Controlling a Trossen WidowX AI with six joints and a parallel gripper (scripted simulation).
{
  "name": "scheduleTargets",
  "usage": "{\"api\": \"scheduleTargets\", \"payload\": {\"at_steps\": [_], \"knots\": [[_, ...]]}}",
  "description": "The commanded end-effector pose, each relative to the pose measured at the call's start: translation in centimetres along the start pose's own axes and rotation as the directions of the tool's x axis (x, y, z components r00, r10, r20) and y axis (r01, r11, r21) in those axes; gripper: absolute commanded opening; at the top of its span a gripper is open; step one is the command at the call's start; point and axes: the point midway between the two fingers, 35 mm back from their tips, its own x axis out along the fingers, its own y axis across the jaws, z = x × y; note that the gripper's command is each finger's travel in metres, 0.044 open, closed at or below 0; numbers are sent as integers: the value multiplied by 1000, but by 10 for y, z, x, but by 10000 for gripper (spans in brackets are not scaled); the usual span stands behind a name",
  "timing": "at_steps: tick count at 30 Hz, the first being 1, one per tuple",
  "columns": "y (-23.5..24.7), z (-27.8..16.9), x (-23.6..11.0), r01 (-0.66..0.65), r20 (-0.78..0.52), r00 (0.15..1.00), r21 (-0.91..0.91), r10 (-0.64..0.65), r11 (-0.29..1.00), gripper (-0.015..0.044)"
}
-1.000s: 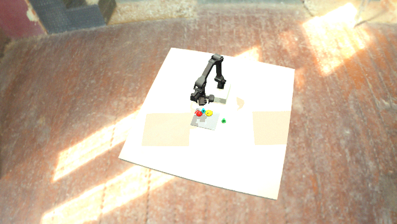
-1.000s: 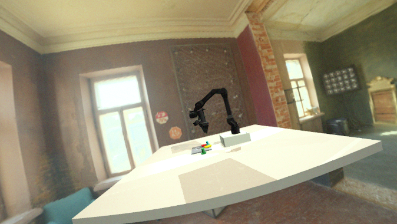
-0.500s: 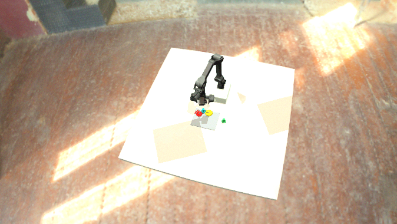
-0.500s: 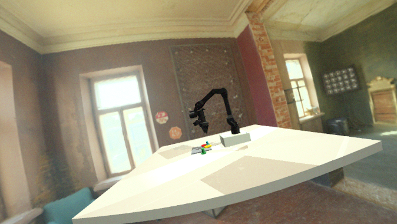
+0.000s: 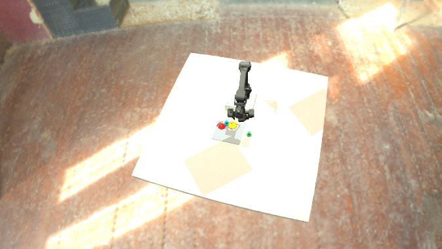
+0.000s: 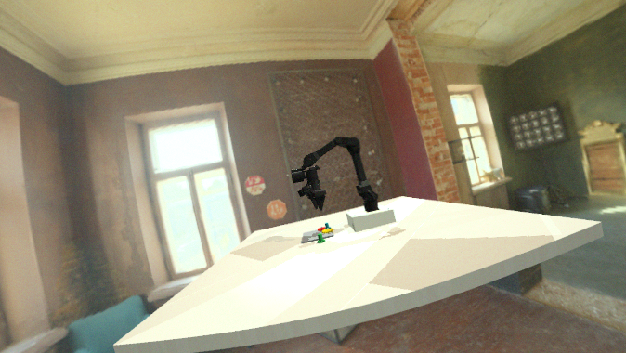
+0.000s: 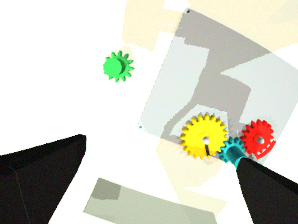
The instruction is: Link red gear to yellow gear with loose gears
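Note:
On the grey board (image 5: 219, 135) (image 6: 308, 238) (image 7: 170, 75), the red gear (image 5: 221, 126) (image 6: 320, 228) (image 7: 254, 134) and the yellow gear (image 5: 232, 126) (image 6: 328, 230) (image 7: 198, 131) sit near one edge. A small teal gear (image 5: 226, 123) (image 6: 327, 226) (image 7: 226, 148) with a tall knob stands between them, its teeth at both gears' teeth; its exact seating is too small to tell. A green gear (image 5: 249, 134) (image 6: 320, 239) (image 7: 116, 66) stands on the table beside the board. My gripper (image 6: 320, 208) (image 7: 165, 155) is wide open and empty, above the gears. In the wrist view its right finger partly hides the teal knob.
The white table (image 5: 279, 164) (image 6: 279, 297) carries patches of light and shadow. The arm's pale base block (image 6: 373, 219) (image 7: 150, 202) is behind the board. A red curved arrow (image 7: 270, 150) lies beside the red gear. Pegs on the bare board area cannot be made out.

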Motion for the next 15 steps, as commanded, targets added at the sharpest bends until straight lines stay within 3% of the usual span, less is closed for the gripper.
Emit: {"api": "scheduleTargets", "payload": {"at_steps": [1,11,15], "knots": [[65,11,-8,-20,1,1000,10,20,1000,440],[198,-16,-26,-30,-32,999,76,32,997,440],[217,-26,-28,-28,-37,999,86,32,996,440]]}}
